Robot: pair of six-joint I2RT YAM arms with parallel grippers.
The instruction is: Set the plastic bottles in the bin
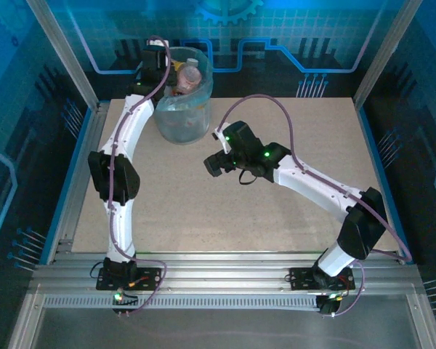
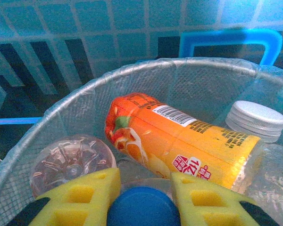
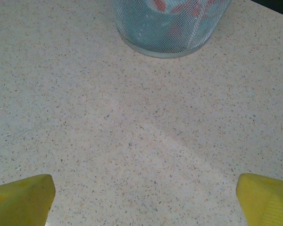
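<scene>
My left gripper (image 2: 145,182) hangs over the bin (image 2: 146,68), shut on a clear plastic bottle with a blue cap (image 2: 142,207); the cap sits between the yellow fingers. Inside the bin lie an orange-labelled bottle (image 2: 179,146), a clear bottle seen from its base (image 2: 70,162) and a silver-capped bottle (image 2: 257,120). From above, the bin (image 1: 183,109) stands at the far middle-left of the table, with the left gripper (image 1: 158,58) at its far-left rim. My right gripper (image 1: 214,164) is open above bare table, its yellow fingertips (image 3: 23,197) wide apart, the bin (image 3: 170,28) ahead of it.
The speckled beige table (image 1: 261,211) is framed by aluminium rails (image 1: 225,269) at the near edge and by posts at the corners. Blue patterned walls close in the back and the sides. The left arm (image 1: 116,174) curves along the table's left edge.
</scene>
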